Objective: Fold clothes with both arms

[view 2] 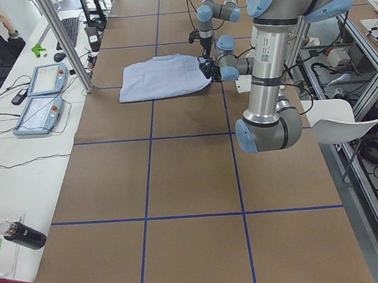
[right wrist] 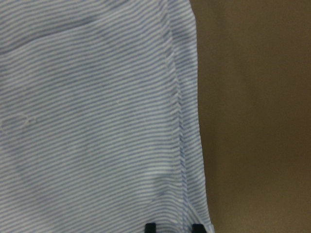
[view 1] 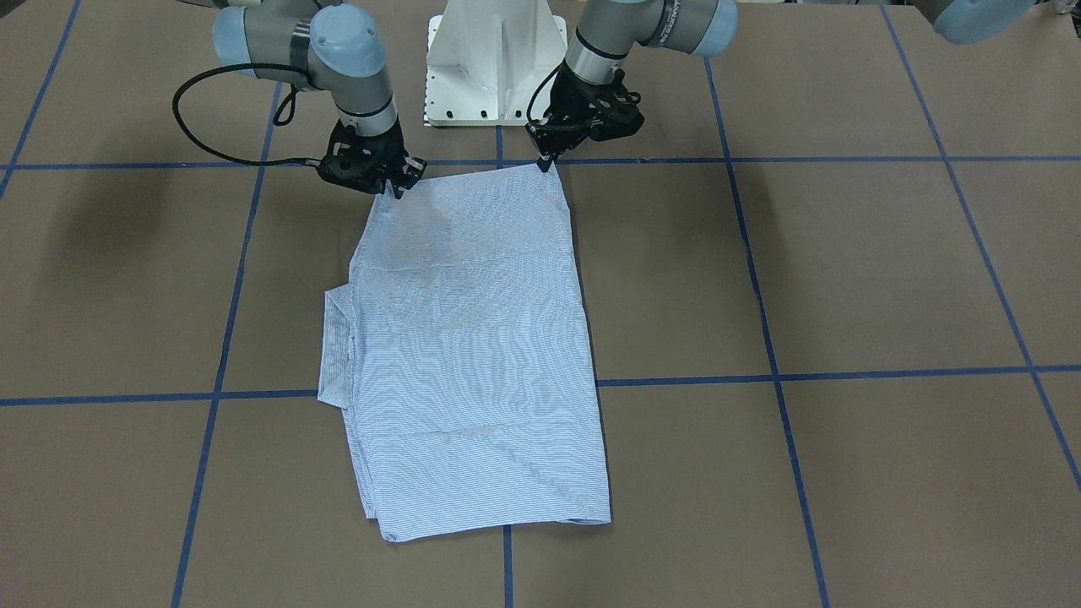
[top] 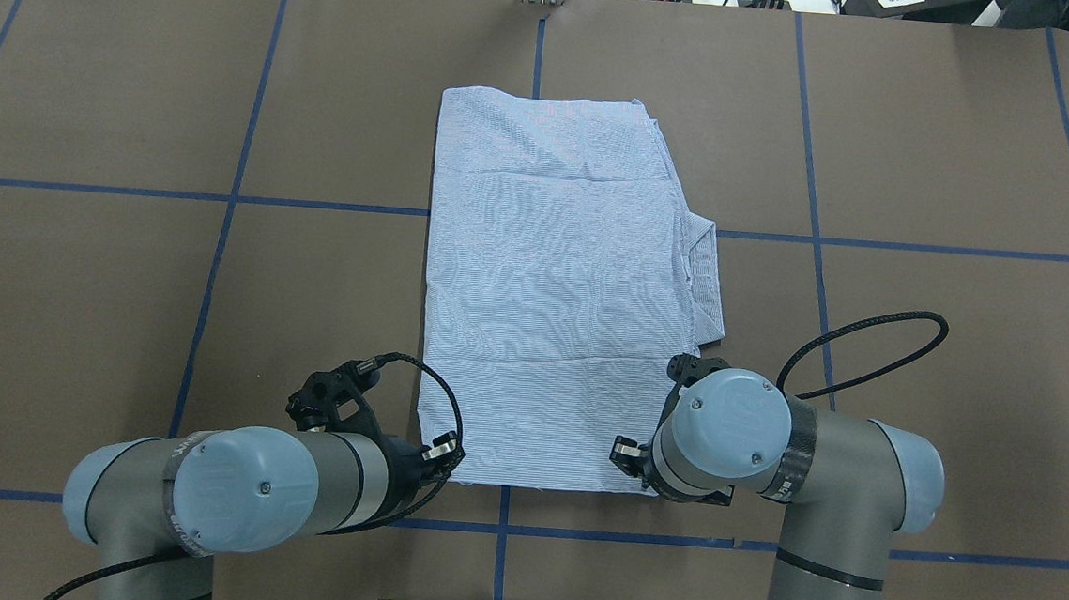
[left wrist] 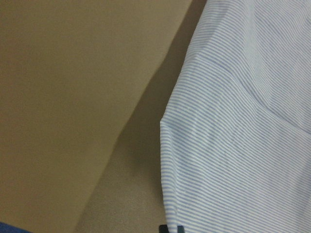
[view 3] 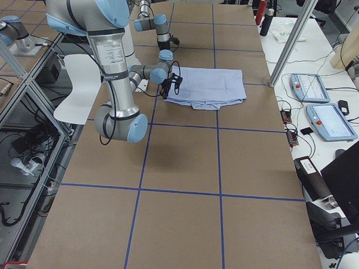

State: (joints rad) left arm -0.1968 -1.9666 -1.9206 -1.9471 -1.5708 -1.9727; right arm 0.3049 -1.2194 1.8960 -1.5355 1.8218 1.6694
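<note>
Brown paper covers the surface (top: 73,305), ruled into squares by blue tape (top: 128,190). Start at the left arm's (top: 239,486) jaws. Its wrist view shows the two fingertips (left wrist: 181,228) almost together on the hem of the shirt (top: 544,291), so read them as pinching the corner nearest the robot on its left. The right arm's (top: 732,436) jaws sit at the matching corner on the robot's right. There the fingertips (right wrist: 151,227) stand a little apart with striped cloth between them, and you cannot tell whether they grip it or merely rest on it.

Both sets of jaws are on the one short edge, by the robot's edge of the surface, each arm nearest its own corner. From them the whole shirt runs away toward the operators' edge. It is a long flat rectangle with its long axis along the centre tape line, square to the line joining the jaws. A sleeve (top: 707,274) pokes out midway along the long side on the robot's right.

I judge the coming move carries that near edge over toward the far one, so check the right-hand grip first. No container comes into it.
</note>
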